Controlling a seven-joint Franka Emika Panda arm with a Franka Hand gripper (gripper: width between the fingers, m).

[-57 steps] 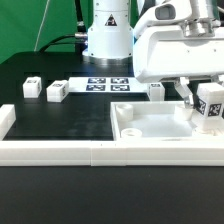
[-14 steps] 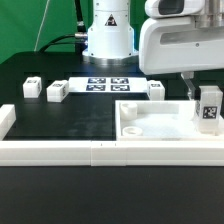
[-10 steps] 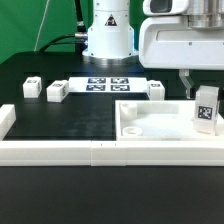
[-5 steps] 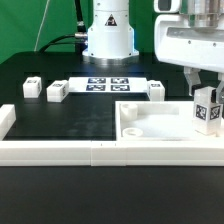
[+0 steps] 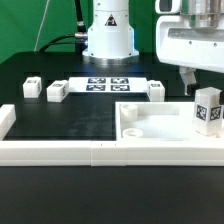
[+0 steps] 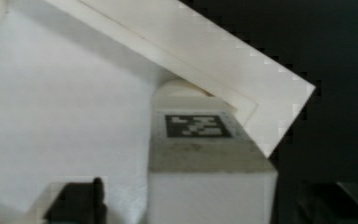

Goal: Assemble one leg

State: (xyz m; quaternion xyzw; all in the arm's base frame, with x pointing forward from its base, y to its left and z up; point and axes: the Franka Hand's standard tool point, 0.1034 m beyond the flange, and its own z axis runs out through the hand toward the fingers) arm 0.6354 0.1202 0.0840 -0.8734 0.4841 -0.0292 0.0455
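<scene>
The fingers (image 6: 78, 200) are standing spread, one on each side of the leg (image 6: 211, 170), with a gap showing at both sides; they are pinching nothing. In the exterior view, the fingers (image 5: 186, 80) are hanging around the top of the leg (image 5: 208, 108), which is standing upright between them at a corner of the panel (image 5: 150, 128).

The leg is probably going to handle as a light, stiff plastic post with smooth, somewhat slippery faces. The two plain side faces near its top are offering the best hold.

Farther from the fingers, a spare post (image 5: 156, 91) is sitting near, past the panel's far edge. The marker board (image 5: 105, 85), a second post (image 5: 56, 91) and a third post (image 5: 31, 86) are lying close together on the table (image 5: 70, 118). Nothing appears to be blocking a straight descent.
</scene>
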